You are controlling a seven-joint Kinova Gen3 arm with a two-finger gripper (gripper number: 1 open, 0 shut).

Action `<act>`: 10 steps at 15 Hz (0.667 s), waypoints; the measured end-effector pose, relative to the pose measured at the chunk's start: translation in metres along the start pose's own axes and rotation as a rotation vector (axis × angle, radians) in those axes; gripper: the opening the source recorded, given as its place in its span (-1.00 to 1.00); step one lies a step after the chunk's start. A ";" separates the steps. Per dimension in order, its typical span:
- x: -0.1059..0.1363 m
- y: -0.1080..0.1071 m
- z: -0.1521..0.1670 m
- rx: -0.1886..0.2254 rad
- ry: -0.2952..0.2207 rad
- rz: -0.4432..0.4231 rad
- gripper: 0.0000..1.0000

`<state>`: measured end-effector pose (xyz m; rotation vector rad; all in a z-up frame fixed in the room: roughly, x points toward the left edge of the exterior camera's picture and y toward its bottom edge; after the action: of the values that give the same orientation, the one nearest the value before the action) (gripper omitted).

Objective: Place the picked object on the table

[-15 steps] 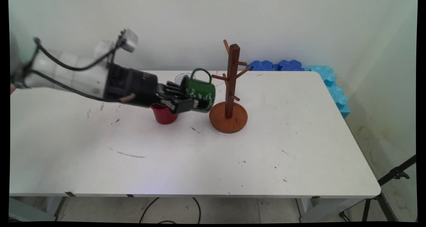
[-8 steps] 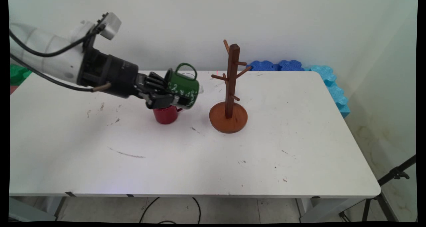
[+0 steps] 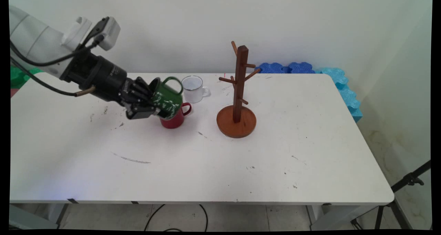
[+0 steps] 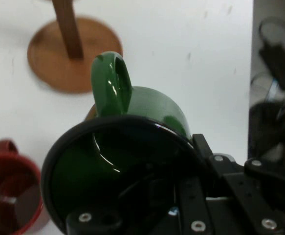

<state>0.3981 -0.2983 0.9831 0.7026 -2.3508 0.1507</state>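
White bench (image 3: pixel 206 166) before a pale wall: at left the end effector (image 3: pixel 146 105) is clamped on the green mug (image 3: pixel 167 99), one finger inside the rim, mug tipped on its side with its mouth toward the arm and handle up. Red mug (image 3: pixel 175 117) sits just below and touching in view; white mug (image 3: pixel 193 89) beside, wooden mug tree (image 3: pixel 237 104) well apart to the right, along the mug's long axis.

Green mug (image 4: pixel 147 112) clamped at rim by black gripper (image 4: pixel 181 205) — one finger inside, mouth toward camera, handle up. Red mug (image 4: pixel 12 196) at lower left, upright on white table (image 4: pixel 191 49). Round wooden stand base (image 4: pixel 74 56) w/ post — upper left, beyond handle.
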 end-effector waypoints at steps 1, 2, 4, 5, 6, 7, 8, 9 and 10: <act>0.000 -0.001 -0.001 0.003 -0.023 0.009 -1.00; 0.001 -0.002 -0.001 0.008 -0.057 0.022 -1.00; 0.005 -0.003 0.001 0.015 -0.130 0.047 -1.00; 0.006 -0.003 0.002 0.016 -0.159 0.056 -1.00; 0.008 -0.002 0.004 0.018 -0.191 0.064 -1.00; 0.010 -0.002 0.006 0.018 -0.222 0.072 -1.00; 0.011 -0.001 0.009 0.017 -0.248 0.079 -1.00; 0.012 -0.001 0.012 0.019 -0.276 0.087 -1.00; 0.013 -0.001 0.017 0.020 -0.304 0.095 -1.00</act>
<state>0.3812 -0.3099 0.9783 0.6622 -2.6783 0.1147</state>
